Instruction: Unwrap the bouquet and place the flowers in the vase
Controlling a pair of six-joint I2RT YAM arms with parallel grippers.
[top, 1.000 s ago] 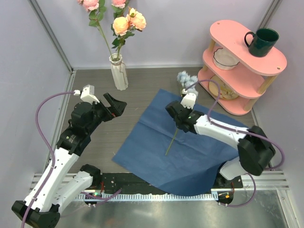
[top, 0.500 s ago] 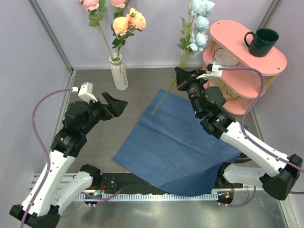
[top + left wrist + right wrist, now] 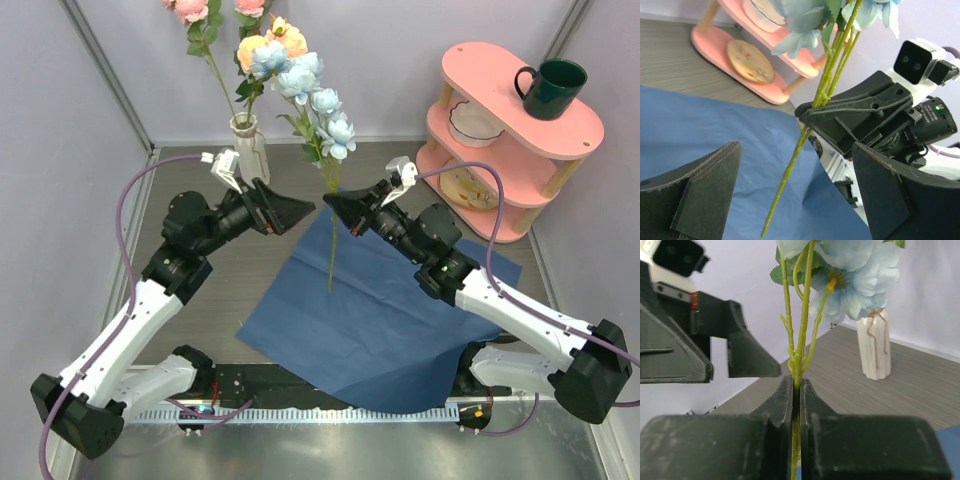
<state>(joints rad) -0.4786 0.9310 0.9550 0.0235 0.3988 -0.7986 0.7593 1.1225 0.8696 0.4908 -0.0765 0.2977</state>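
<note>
**Pale blue flower pinched upright at mid-frame**

In the top view, right gripper clamped shut on the green stem of the pale blue flower. Blooms up, stem end hanging over the blue paper wrap spread flat at centre. Left gripper just left of the stem, jaws wide apart, holding nothing. Cream ribbed vase at upper centre-left, foot masked by the left gripper. Pink and peach roses in it, topmost blooms cut off by the upper edge, one peach rose partly behind the blue blooms.
</note>
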